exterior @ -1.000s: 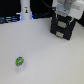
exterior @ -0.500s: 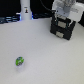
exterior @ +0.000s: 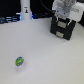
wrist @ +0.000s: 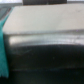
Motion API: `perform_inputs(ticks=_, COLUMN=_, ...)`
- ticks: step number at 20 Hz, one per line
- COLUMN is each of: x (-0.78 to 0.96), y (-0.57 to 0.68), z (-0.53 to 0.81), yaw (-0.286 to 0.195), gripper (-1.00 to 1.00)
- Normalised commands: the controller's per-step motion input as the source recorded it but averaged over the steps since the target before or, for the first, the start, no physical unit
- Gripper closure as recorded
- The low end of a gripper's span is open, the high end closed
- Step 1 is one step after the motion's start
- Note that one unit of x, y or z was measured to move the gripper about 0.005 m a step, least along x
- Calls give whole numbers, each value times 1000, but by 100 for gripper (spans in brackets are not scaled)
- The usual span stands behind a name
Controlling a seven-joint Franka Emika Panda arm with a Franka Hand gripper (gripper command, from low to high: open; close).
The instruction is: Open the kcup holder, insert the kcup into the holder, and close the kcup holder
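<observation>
The kcup holder (exterior: 63, 29) is a black boxy unit at the back of the white table, toward the exterior view's right. My white-and-grey gripper (exterior: 64, 16) hangs right over its top front edge; its fingers are lost against the black box, so their state does not show. The kcup (exterior: 20, 62), a tiny round pod with a green-and-blue top, lies alone on the table near the exterior view's lower left, far from the gripper. The wrist view is blurred: a grey flat top of the kcup holder (wrist: 45, 22) above a dark front, with no fingers visible.
A white bottle-like post (exterior: 25, 11) stands at the back, toward the exterior view's left, in front of a dark strip along the table's far edge. A teal edge (wrist: 2, 50) shows at one side of the wrist view.
The gripper has shifted slightly over the kcup holder. The kcup has not moved.
</observation>
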Motion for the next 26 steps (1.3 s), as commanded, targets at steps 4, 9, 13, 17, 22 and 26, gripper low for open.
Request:
perform_inputs(ticks=4, x=816, y=-141, z=282, yaw=-20, gripper=100)
perform_inputs(ticks=9, x=928, y=-270, z=209, yaw=-39, gripper=100)
perform_inputs(ticks=13, x=949, y=-326, z=173, yaw=-43, gripper=100)
perform_inputs(ticks=17, x=955, y=-343, z=141, yaw=-49, gripper=100)
perform_inputs(ticks=22, x=950, y=-371, z=177, yaw=-47, gripper=100)
perform_inputs(ticks=26, x=931, y=-384, z=171, yaw=-47, gripper=100)
